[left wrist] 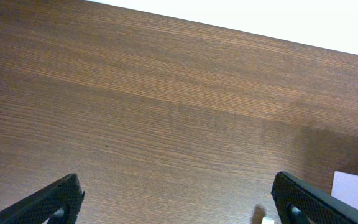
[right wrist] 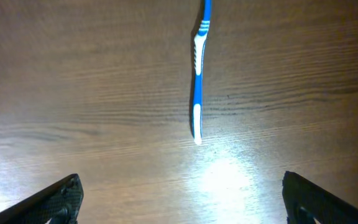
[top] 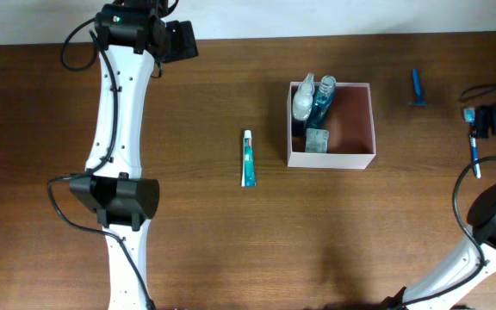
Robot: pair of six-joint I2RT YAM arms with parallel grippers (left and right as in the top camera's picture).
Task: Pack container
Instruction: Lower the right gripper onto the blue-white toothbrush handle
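The container (top: 362,160) is a square white-walled box with a pinkish-brown inside at the table's centre right. It holds a clear bottle (top: 303,100), a blue bottle (top: 324,97) and a small green-and-white packet (top: 317,140). A toothpaste tube (top: 248,158) lies left of the box. A blue-and-white toothbrush (top: 474,153) lies at the right edge and also shows in the right wrist view (right wrist: 197,81). My right gripper (right wrist: 182,199) is open and empty, with the toothbrush just ahead of it. My left gripper (left wrist: 179,202) is open and empty at the far left (top: 179,40).
A blue razor (top: 417,87) lies on the table beyond the box to the right. In the left wrist view a pale corner (left wrist: 356,188) and a small white tip (left wrist: 267,219) show at the lower right. The table's far edge runs along the top.
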